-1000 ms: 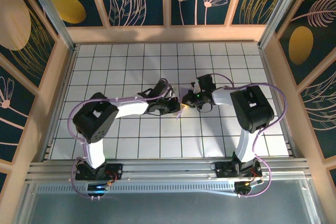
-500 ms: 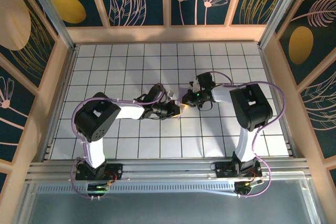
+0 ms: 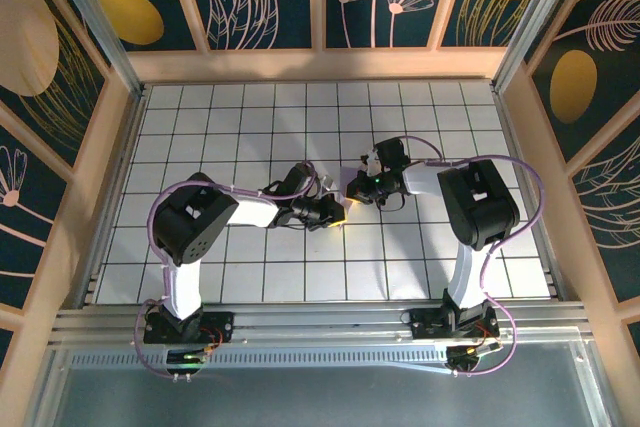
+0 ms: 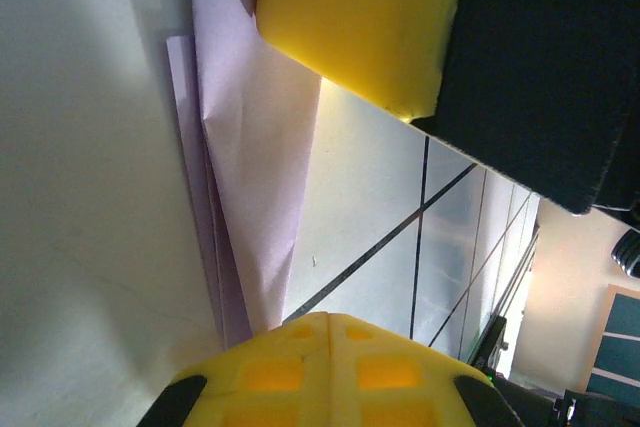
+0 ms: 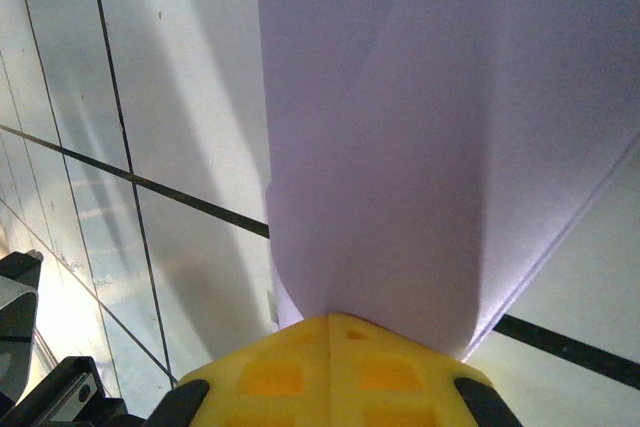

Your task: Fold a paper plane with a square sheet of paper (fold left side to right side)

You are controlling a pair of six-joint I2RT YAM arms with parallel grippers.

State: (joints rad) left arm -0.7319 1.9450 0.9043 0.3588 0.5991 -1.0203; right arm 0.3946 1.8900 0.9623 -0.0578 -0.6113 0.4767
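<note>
The paper plane (image 4: 255, 147), a narrow lavender dart with a long crease and layered edges along one side, is laid flat on the white grid tiles (image 3: 400, 247) near the middle of the table, between the two grippers. Its pointed end is tucked under the tip of the left gripper (image 4: 325, 322), whose yellow fingers are brought together with only a seam between them. Its narrower middle is covered by the yellow tip of the right gripper (image 4: 360, 27). In the right wrist view the paper plane (image 5: 420, 147) is seen fanning out from the right gripper (image 5: 328, 319), whose fingers are likewise closed against each other. Whether the paper is nipped or merely pressed down by either claw cannot be told. From above, both arms are seen bent inward, tips nearly meeting.
</note>
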